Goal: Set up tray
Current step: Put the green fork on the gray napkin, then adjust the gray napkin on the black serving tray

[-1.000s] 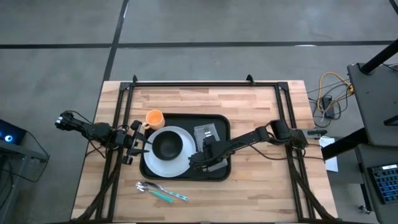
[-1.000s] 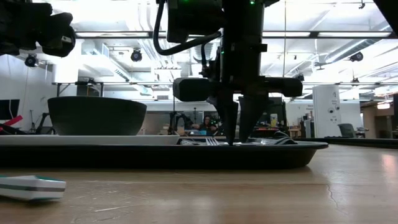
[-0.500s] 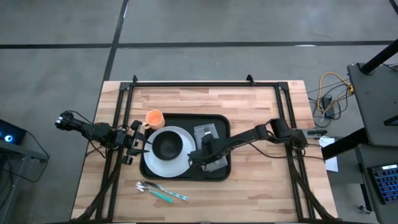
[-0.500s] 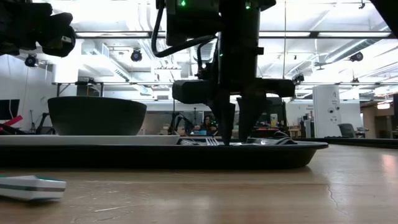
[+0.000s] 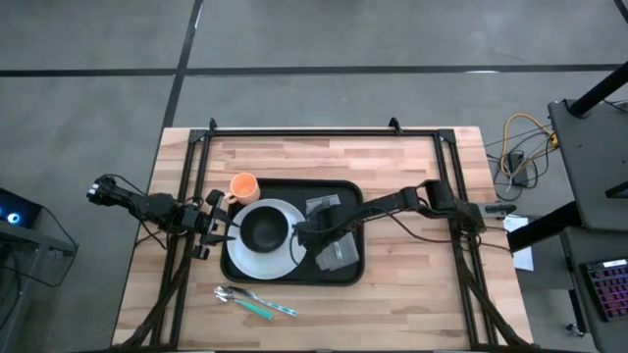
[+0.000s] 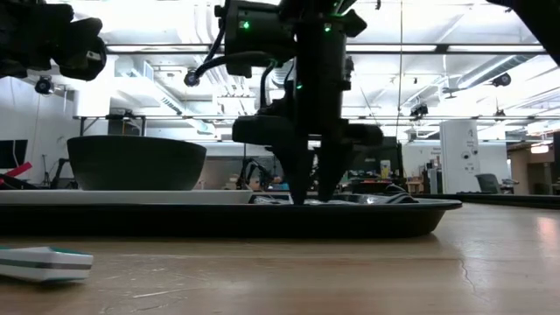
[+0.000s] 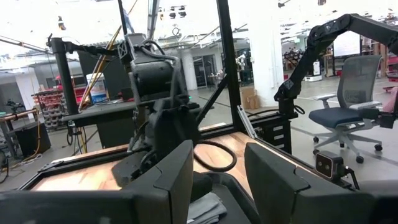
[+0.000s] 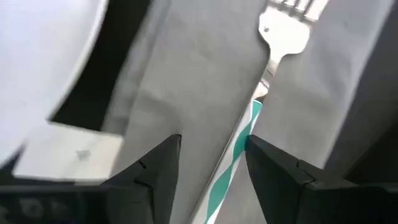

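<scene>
The black tray (image 5: pixel 345 192) lies mid-table and carries a white plate (image 5: pixel 247 257) with a dark bowl (image 5: pixel 263 228) and a grey napkin (image 5: pixel 334 255). A fork (image 8: pixel 281 36) with a teal-and-white striped handle lies flat on the napkin (image 8: pixel 186 93). My right gripper (image 8: pixel 211 146) points down over it, open, just right of the plate (image 8: pixel 37 50); the handle runs between its fingers. In the low view its fingertips (image 6: pixel 312 197) reach down to the tray's rim (image 6: pixel 262 219). My left gripper (image 5: pixel 221 227) waits open and level at the plate's left. My right gripper stands open from above with the fork's handle (image 8: pixel 244 140) between its fingers, close by one finger (image 8: pixel 280 168). I cannot tell whether that finger touches the handle. The fork lies flat on the napkin.
An orange cup (image 5: pixel 243 185) stands in the tray's far left corner. A spoon and a teal-handled utensil (image 5: pixel 255 300) lie near the table's front edge, left of centre. Bare wood lies right of the tray.
My right gripper has opened, its fingertips standing wider apart than a second ago. It has shifted toward the table's left, closer to the plate, and rolled about its pointing line. The fork stays lying on the napkin.
</scene>
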`<action>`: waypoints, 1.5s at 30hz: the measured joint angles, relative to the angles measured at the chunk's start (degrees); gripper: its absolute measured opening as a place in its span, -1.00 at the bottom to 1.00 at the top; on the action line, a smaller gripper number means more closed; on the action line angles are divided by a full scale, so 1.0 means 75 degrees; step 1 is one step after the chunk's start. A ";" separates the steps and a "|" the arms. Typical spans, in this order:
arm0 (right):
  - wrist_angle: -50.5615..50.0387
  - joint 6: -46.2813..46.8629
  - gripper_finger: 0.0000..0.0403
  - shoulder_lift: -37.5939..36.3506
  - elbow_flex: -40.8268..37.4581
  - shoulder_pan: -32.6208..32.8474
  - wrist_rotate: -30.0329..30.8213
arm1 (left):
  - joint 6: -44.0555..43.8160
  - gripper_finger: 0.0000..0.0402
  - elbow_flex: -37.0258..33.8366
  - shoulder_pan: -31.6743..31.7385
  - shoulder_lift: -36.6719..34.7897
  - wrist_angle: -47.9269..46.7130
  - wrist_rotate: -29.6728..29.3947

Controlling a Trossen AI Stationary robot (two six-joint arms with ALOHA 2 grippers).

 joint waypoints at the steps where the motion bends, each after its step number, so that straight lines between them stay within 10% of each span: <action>1: 0.0077 -0.0122 -0.10 0.0000 -0.0023 -0.0049 -0.0015 | 0.0000 -0.37 0.0000 0.0000 0.0000 0.0001 0.0000; 15: 0.0326 -0.0484 0.10 -0.0053 -0.0479 -0.0300 -0.0528 | -0.0061 -0.37 0.0000 -0.0006 0.0000 -0.0054 0.0002; 45: 0.0240 0.2865 0.09 -0.0009 -0.0505 -0.0253 -0.0704 | -0.0070 -0.37 -0.0003 0.0000 0.0000 -0.0054 0.0000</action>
